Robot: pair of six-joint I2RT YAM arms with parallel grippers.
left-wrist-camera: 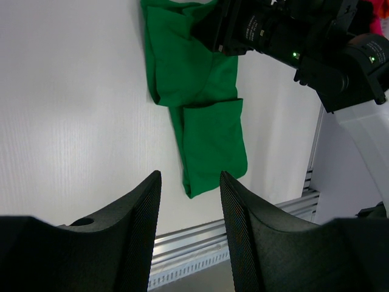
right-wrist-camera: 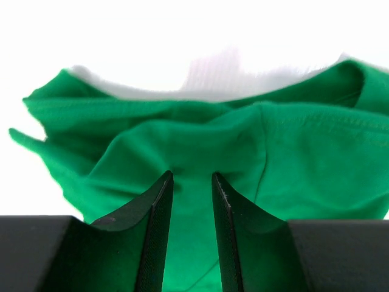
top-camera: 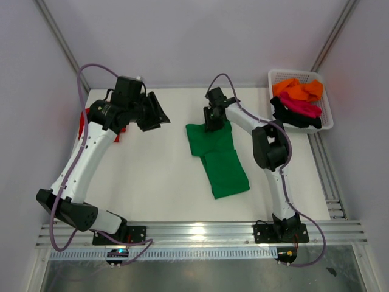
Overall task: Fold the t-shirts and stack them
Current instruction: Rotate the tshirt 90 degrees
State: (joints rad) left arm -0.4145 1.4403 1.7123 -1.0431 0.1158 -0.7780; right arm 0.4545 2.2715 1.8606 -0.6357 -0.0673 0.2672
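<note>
A bright green t-shirt (top-camera: 219, 158) lies partly folded in a long strip at mid-table, also seen in the left wrist view (left-wrist-camera: 200, 103). My right gripper (top-camera: 213, 125) is down on its far end. In the right wrist view its jaws (right-wrist-camera: 191, 175) stand apart with the tips pressed into rumpled green cloth (right-wrist-camera: 292, 158). My left gripper (top-camera: 155, 112) hovers open and empty (left-wrist-camera: 189, 176) over the table, left of the shirt. A red t-shirt (top-camera: 84, 125) peeks out beneath the left arm. Orange (top-camera: 298, 90), magenta (top-camera: 301, 108) and black (top-camera: 281, 109) t-shirts lie in the basket.
The white mesh basket (top-camera: 325, 100) stands at the back right corner. Metal rails run along the table's near edge (top-camera: 200, 234) and right side (top-camera: 325, 176). Grey walls enclose the table on three sides. The right arm (left-wrist-camera: 304, 36) crosses the top of the left wrist view.
</note>
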